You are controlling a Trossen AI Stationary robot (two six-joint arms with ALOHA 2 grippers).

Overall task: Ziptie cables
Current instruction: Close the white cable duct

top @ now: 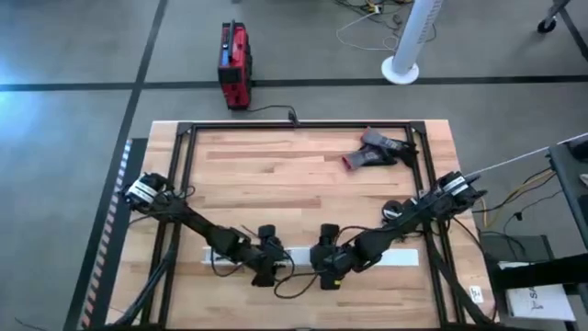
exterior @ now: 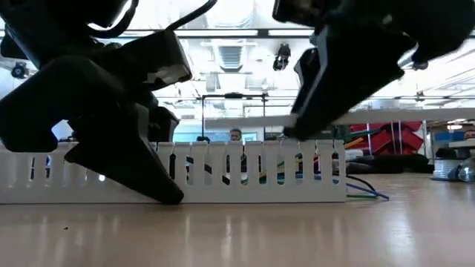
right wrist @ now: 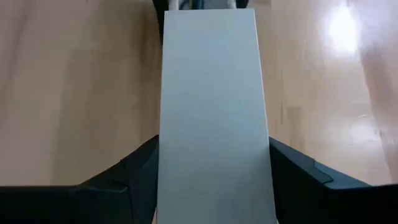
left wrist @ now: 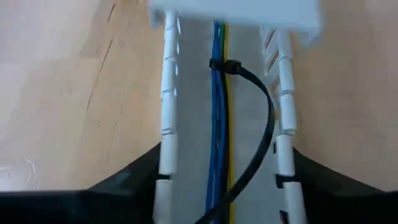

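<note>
We see the cables lying inside the white channel, the ziptie looped around them. Left gripper straddles the channel, fingers apart; right gripper clamps a white lid (bare wood either side).

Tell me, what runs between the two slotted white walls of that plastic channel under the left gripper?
In the left wrist view, the cables lie along the channel floor between its walls, with the ziptie looped around them, its long tail curving free.
</note>
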